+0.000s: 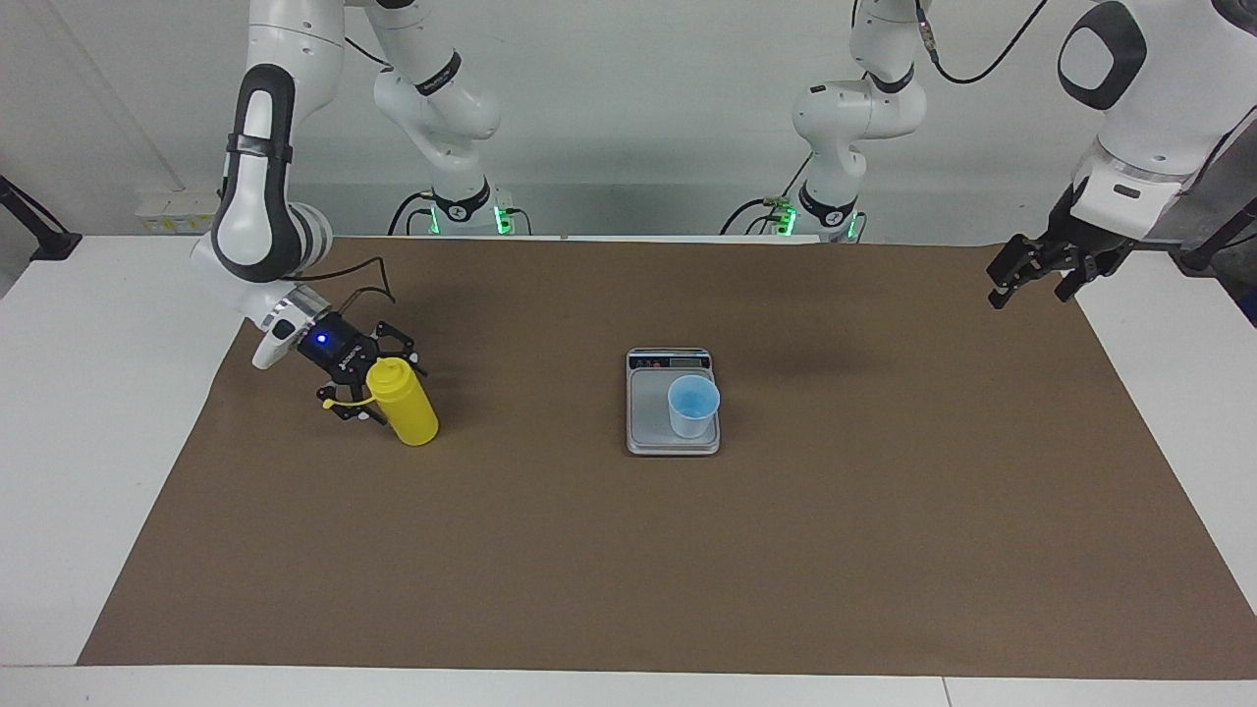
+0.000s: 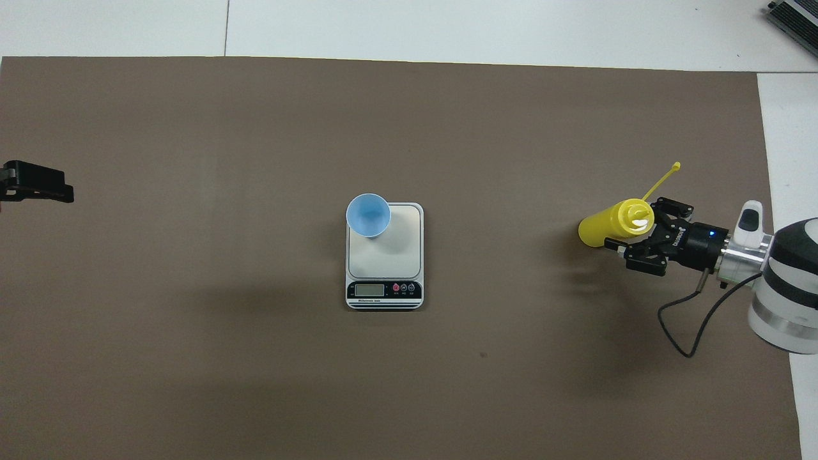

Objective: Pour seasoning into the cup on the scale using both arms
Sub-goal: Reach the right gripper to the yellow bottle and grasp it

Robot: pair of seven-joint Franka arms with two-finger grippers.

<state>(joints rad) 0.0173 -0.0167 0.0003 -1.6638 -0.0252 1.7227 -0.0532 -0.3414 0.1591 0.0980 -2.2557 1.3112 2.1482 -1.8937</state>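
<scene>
In the facing view, the yellow seasoning bottle [image 1: 404, 402] stands on the brown mat [image 1: 628, 550] toward the right arm's end of the table. The right gripper [image 1: 369, 389] is down low at the bottle's 9 o'clock side. Its fingers are spread wide, one on each side of the bottle's upper part, and they do not seem to squeeze it yet. The bottle's thin cap strap [image 1: 342, 402] sticks out past the gripper. The grey scale [image 1: 648, 432] sits in the middle of the mat, at 3 o'clock from the bottle and well apart from it. The small blue cup [image 1: 693, 406] stands on the scale. The left gripper [image 1: 1028, 274] hangs in the air over the mat's edge at its own end and waits. It holds nothing, and it is wide open.

In the overhead view, the right gripper [image 2: 629, 239] comes in from 3 o'clock around the bottle [image 2: 613, 223]. The cup [image 2: 368, 215] sits on the scale's [image 2: 396, 255] 11 o'clock corner.

This looks like the grab step. Next the fingers need to close softly on the bottle, then lift it straight up without knocking it over.
</scene>
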